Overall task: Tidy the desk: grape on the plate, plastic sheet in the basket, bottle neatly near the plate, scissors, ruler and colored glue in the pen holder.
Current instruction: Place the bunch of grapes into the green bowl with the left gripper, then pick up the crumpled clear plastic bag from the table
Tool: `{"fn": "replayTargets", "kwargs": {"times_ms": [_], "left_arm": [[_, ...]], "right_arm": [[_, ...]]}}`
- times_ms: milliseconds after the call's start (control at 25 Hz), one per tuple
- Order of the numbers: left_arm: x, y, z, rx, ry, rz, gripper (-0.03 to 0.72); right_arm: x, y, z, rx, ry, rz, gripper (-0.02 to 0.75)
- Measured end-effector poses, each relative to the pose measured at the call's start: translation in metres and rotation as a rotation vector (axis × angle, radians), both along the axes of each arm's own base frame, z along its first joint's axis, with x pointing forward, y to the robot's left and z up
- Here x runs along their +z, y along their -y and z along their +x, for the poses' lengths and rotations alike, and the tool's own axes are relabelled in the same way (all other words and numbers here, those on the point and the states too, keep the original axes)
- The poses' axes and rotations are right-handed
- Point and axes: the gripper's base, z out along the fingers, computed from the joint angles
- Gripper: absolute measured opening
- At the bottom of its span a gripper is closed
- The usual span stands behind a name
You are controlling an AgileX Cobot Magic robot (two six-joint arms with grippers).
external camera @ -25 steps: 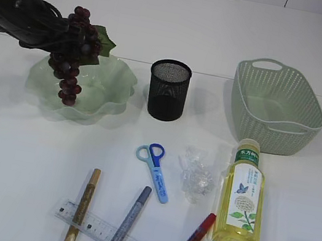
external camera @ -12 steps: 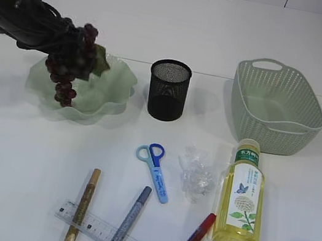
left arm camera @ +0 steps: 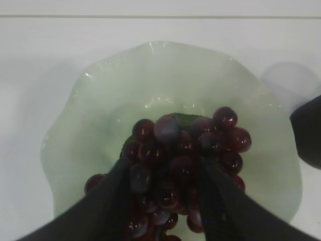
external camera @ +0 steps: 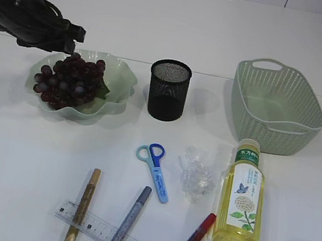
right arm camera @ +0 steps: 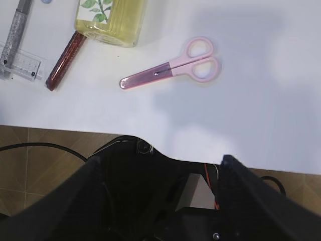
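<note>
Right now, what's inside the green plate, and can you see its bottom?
The grape bunch lies inside the green plate, with the left gripper open and its fingers above it. The plate's rim and far wall show; the bottom under the grapes is covered.

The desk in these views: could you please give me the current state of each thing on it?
Dark red grape bunch: lying in the plate.
Pale green wavy plate: upright.
Black mesh pen holder: upright.
Green woven basket: upright.
Yellow drink bottle: on its side, capped.
Blue scissors: closed, flat.
Pink scissors: closed, flat.
Clear ruler: flat, over two glue pens.
Left gripper: open, above the grapes.
</note>
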Motion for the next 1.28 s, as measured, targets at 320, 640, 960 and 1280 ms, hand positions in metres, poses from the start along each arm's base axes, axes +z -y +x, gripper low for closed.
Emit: {"fn": "replayTargets", "kwargs": {"times_ms": [320,640,960,1280], "left_arm": [[0.008,-0.003,-0.002,-0.004,-0.104,0.060,0.330],[0.049,-0.005,0.001,0.015,-0.211,0.115,0.332],[0.078,0.000,-0.013,-0.079,-0.396,0.102,0.332],[0.081,0.003,-0.020,-0.106,-0.474,0.077,0.400]], "right_arm": [[0.000,0.000,0.000,0.000,0.000,-0.002,0.548],[0.000,0.000,0.000,0.000,0.000,-0.002,0.548],[0.001,0.000,0.000,0.000,0.003,-0.002,0.548],[0.027,-0.001,0.011,0.002,0.060,0.001,0.548]]}}
